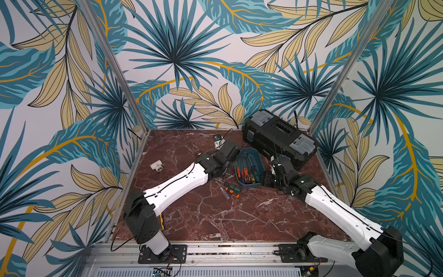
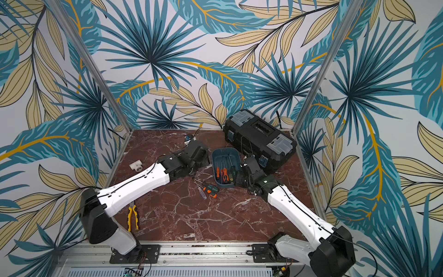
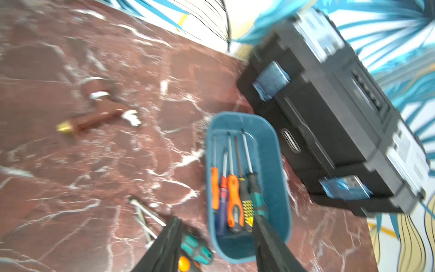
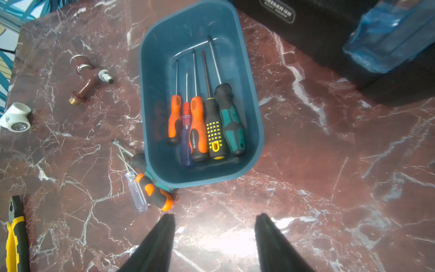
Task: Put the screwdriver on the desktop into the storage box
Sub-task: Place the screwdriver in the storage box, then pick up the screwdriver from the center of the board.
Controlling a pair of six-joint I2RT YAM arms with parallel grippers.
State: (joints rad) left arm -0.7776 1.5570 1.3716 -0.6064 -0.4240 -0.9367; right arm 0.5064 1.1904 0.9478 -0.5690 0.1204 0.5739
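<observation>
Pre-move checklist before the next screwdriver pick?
1. Left pincer open, holding nothing: ok.
2. Right pincer open, holding nothing: ok.
3. Box upright, five screwdrivers inside: ok.
4. Desktop cleared of screwdrivers: not ok; clear screwdriver, orange-black screwdriver and teal-black screwdriver lie beside the box.
5. Teal-black screwdriver free of the box wall: cannot tell; the rim hides part of it.

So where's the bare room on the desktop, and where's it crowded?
Free: the desktop stretch between left arm and right arm, from the loose screwdrivers to the front rail. Crowded: around the storage box, hemmed by those screwdrivers and the toolbox; pliers lie by the left arm's base.
</observation>
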